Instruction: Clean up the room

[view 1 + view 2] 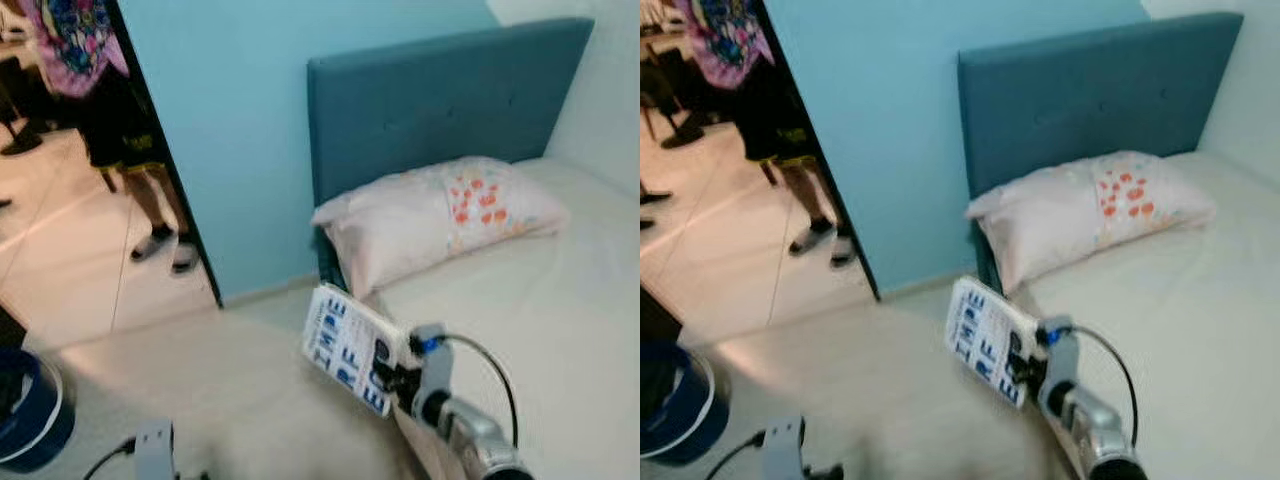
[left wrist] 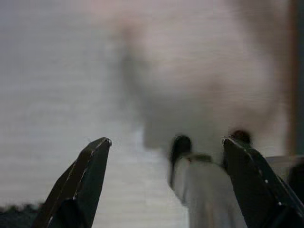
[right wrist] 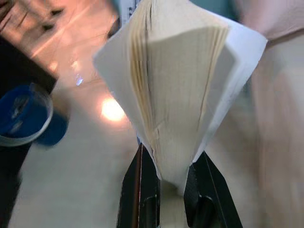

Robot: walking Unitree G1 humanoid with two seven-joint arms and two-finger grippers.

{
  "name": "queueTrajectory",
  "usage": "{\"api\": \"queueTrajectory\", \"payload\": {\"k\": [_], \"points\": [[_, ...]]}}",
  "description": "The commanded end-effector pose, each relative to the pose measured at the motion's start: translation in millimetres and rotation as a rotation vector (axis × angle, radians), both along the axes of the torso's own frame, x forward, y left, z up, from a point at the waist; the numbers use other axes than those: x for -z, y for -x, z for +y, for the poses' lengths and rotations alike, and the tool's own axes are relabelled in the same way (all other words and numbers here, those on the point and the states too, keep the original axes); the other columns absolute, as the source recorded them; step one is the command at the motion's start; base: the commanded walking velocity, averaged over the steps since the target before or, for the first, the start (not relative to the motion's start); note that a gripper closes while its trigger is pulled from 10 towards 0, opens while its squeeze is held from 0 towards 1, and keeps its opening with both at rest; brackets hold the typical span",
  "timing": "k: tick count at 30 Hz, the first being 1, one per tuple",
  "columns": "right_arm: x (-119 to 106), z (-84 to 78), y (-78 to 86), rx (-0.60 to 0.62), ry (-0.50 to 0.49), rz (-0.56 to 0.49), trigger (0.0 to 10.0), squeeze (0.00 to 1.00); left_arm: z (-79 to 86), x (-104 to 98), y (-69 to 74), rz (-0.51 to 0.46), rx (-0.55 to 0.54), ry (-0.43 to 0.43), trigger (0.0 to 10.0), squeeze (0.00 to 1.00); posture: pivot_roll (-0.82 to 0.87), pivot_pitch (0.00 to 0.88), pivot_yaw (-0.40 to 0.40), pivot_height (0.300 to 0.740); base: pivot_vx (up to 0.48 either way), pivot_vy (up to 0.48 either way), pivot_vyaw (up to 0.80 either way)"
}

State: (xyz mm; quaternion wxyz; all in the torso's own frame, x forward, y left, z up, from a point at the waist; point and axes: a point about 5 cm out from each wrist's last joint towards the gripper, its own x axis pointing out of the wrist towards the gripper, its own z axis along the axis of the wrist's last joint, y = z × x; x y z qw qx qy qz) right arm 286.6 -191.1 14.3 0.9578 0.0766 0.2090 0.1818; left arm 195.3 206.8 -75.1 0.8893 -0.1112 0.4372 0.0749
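My right gripper (image 1: pixel 398 378) is shut on a white book with blue letters (image 1: pixel 352 346), held up in the air beside the bed (image 1: pixel 520 330). In the right wrist view the book (image 3: pixel 178 90) fans open above the two black fingers (image 3: pixel 142 187) that pinch its lower edge. My left gripper (image 2: pixel 166 161) is open, its two black fingers spread over the pale floor. The left arm (image 1: pixel 152 450) sits low at the bottom left of the eye view.
A pillow with orange spots (image 1: pixel 440 215) lies against the teal headboard (image 1: pixel 440 95). A blue bucket (image 1: pixel 30 410) stands on the floor at the left. A person's legs (image 1: pixel 150 190) stand in the doorway beyond the light blue wall (image 1: pixel 230 130).
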Motion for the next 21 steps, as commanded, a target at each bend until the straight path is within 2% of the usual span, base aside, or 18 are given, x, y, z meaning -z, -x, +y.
{"api": "queueTrajectory", "payload": {"k": [1, 9, 17, 21], "points": [[-2.7, -8.7, -2.6, 0.056, -0.013, -0.008, 10.0, 0.00, 2.3, 2.0, 4.4, 0.018, 0.004, -0.009, 10.0, 0.00, -0.10, 0.039, 0.082, 0.707, 0.480, 0.000, 0.00], [-1.2, -15.6, -3.1, 0.111, -0.024, 0.018, 10.0, 0.00, 2.1, 1.0, 2.4, 0.009, -0.005, -0.019, 10.0, 0.00, -0.10, 0.034, 0.079, 0.707, 0.397, 0.000, 0.00], [-1.4, -24.7, -2.8, 0.174, -0.043, 0.026, 10.0, 0.00, -1.8, 0.4, 0.0, -0.004, -0.024, 0.015, 10.0, 0.00, -0.11, 0.036, 0.079, 0.707, 0.000, 0.000, -0.73], [-2.6, -28.9, -2.7, 0.206, -0.062, 0.014, 10.0, 0.00, -3.6, -0.2, -1.5, -0.011, -0.014, 0.029, 10.0, 0.00, -0.11, 0.037, 0.078, 0.707, 0.000, -0.450, 0.00]]}}
